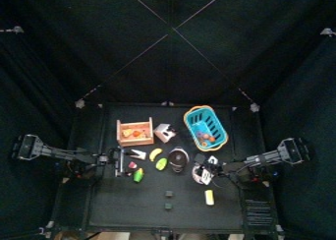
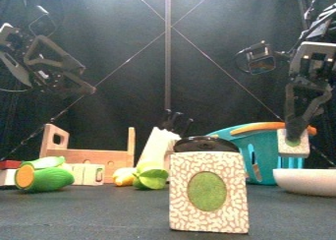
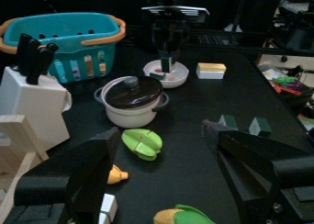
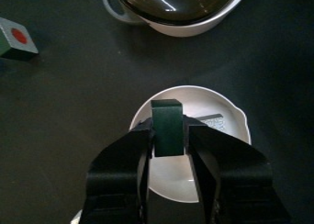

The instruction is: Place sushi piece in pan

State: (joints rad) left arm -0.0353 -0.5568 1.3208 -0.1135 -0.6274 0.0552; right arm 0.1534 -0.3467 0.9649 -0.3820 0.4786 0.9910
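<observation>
My right gripper (image 4: 168, 140) is shut on a dark green sushi piece (image 4: 167, 113) and holds it just above a white bowl (image 4: 227, 173). In the front view the right gripper (image 2: 297, 136) hangs straight down over the bowl (image 2: 308, 182). The white pan (image 4: 172, 7) with a dark lid stands right beside the bowl; it also shows in the left wrist view (image 3: 132, 97) and the top view (image 1: 179, 163). My left gripper (image 3: 166, 173) is open and empty, raised at the table's left side (image 2: 46, 67).
A teal basket (image 3: 68, 35), a white knife block (image 3: 31, 90) and a wooden crate (image 2: 85, 150) stand at the back. A roll with a green centre (image 2: 207, 190) stands by the front edge. A red-centred roll (image 4: 18, 39) and a yellow-topped piece (image 3: 211, 70) lie near the bowl.
</observation>
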